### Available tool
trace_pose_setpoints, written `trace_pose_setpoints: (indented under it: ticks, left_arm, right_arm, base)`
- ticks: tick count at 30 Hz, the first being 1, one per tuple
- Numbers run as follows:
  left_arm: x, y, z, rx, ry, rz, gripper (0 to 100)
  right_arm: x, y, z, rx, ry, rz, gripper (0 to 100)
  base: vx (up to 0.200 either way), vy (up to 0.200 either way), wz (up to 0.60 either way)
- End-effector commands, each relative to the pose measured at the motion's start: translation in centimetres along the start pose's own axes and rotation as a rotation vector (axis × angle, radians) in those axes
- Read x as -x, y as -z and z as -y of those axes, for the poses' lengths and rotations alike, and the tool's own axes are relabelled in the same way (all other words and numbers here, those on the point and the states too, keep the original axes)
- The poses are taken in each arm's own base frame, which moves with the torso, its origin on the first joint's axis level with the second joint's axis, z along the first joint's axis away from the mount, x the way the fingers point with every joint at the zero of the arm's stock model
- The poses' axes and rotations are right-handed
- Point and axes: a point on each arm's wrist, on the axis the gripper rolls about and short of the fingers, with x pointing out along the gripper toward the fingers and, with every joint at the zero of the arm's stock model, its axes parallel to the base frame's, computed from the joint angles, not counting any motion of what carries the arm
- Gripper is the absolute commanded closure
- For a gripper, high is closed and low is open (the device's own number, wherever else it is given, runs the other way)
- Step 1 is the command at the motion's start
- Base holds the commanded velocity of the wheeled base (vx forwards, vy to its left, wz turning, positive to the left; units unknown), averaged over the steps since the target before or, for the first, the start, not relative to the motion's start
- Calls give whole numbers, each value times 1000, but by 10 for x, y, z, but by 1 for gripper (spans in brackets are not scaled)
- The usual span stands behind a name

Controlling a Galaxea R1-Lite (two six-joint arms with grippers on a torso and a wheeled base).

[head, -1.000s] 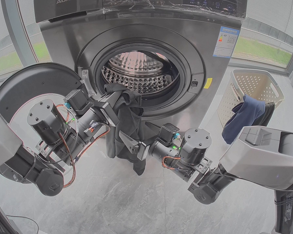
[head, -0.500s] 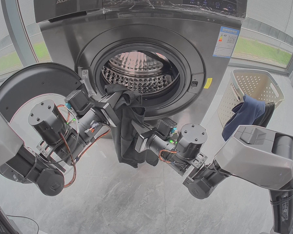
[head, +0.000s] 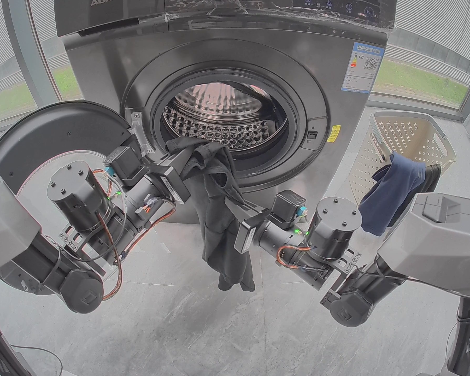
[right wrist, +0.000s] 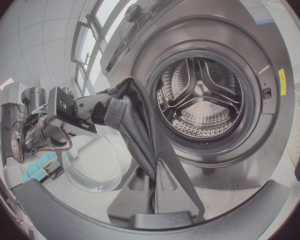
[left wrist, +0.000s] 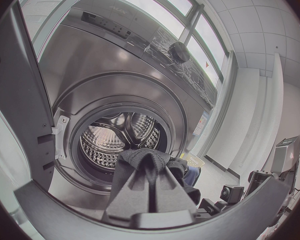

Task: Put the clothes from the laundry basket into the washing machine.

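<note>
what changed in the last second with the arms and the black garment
The right gripper rose from beside the lower part of the black garment, is now shut on the cloth, and has drawn it toward the robot's right, so the cloth hangs narrower. The left gripper stayed shut on the garment's top in front of the washing machine opening. The blue garment is still draped over the laundry basket.

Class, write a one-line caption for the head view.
Left gripper and right gripper hold a dark garment before the open washing machine; a blue garment drapes the laundry basket.
</note>
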Motion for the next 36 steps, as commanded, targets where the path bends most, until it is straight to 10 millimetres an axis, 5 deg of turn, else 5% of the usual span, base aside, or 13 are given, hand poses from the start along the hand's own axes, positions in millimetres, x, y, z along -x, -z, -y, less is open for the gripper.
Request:
trace_pose_setpoints:
  ticks: [1,2,15,25,36]
  left_arm:
    - [-1,0,0,0,0,3,100]
    - [-1,-1,0,0,0,5,100]
    - [-1,-5,3,1,10,18,100]
    - [-3,-9,2,1,-9,39,100]
    - [-5,-11,2,1,-7,49,100]
  right_arm:
    - [7,-8,-1,2,2,2,100]
    - [7,-7,-1,0,0,2,0]
    - [2,1,-8,-5,-27,-8,0]
    - [-13,38,-16,-14,-59,-53,0]
    - [-35,52,-10,-21,-53,-26,0]
  base:
    - [0,0,0]
    - [0,0,0]
    - [0,0,0]
    - [0,0,0]
    - [0,0,0]
